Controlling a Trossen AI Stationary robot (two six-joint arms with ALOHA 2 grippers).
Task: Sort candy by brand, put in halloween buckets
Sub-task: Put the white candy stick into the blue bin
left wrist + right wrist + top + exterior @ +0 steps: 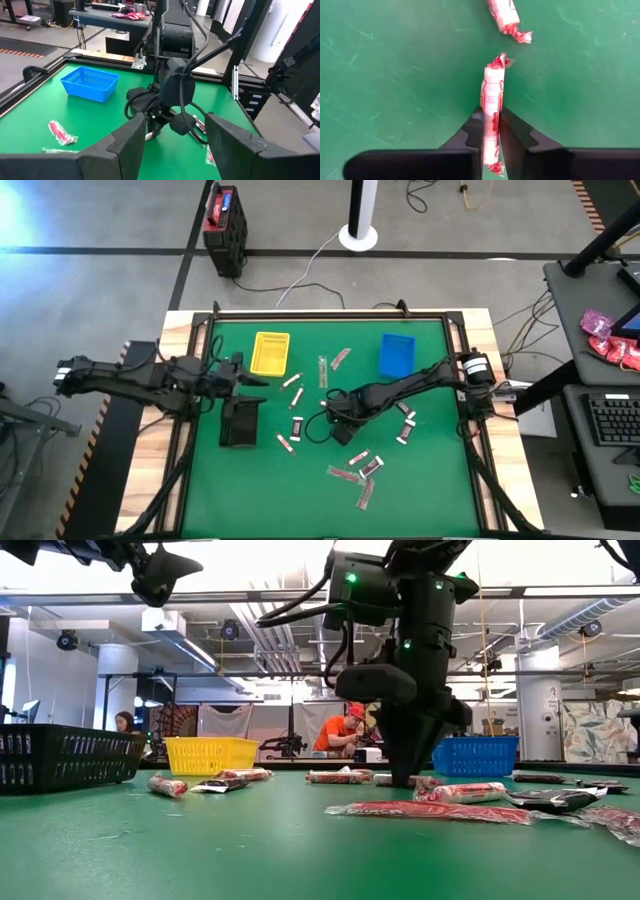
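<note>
- Right gripper [491, 131]: down at the green table mat [440, 480] near its centre, its two dark fingers pinching a whitish-silver wrapped candy bar with red print and twisted red ends [491, 102]. The bar stands on edge between the fingertips, and one end projects forward past them.
- A second whitish candy bar with a red twisted end [506, 17] lies on the mat just ahead of the held one, apart from it.
- Left gripper [175, 137]: raised over the left part of the table, above the black rectangular slotted plastic bin [240, 423]. Its fingers are spread wide, with nothing between them.
- Yellow rectangular plastic bin [270, 352]: at the far left of the mat.
- Blue rectangular plastic bin [396, 354]: at the far right of the mat, well apart from the yellow one.
- Loose wrapped candy bars [358, 472], whitish, dark and reddish: scattered between the bins and across the near centre of the mat.
- Contents of the bins: yellow and blue are empty; those of the black one cannot be determined.
</note>
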